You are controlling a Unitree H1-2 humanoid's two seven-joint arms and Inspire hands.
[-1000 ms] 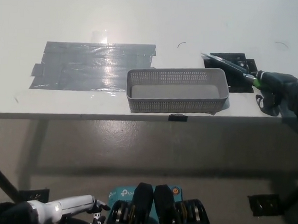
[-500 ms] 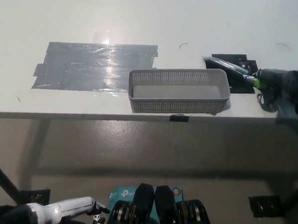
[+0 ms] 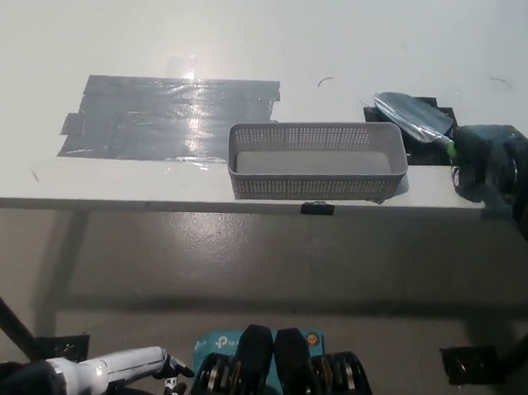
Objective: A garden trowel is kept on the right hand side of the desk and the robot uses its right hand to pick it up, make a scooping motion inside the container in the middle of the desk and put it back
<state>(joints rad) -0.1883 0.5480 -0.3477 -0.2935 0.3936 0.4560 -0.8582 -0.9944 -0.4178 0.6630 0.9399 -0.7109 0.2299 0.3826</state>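
Trowel: the garden trowel (image 3: 413,116) has a grey metal blade, broad and rounded, with a short green neck where it meets the handle; the handle itself is hidden inside the fist.
Trowel position: over the right part of the desk, its blade above a black marker patch (image 3: 423,144) and just beside the container's right end, not inside it.
Right hand: the black right hand (image 3: 484,158) is closed around the trowel's handle, near the desk's front right edge.
Container: a grey perforated basket (image 3: 315,160), long and shallow, sits at the middle of the desk close to the front edge.
Desk: the white desk (image 3: 255,38) lies open behind the basket; a broad patch of grey tape (image 3: 166,115) lies to the basket's left.
Left hand: the white left hand (image 3: 118,369) rests low at the lower left, below the desk; whether its fingers are spread or closed cannot be told.
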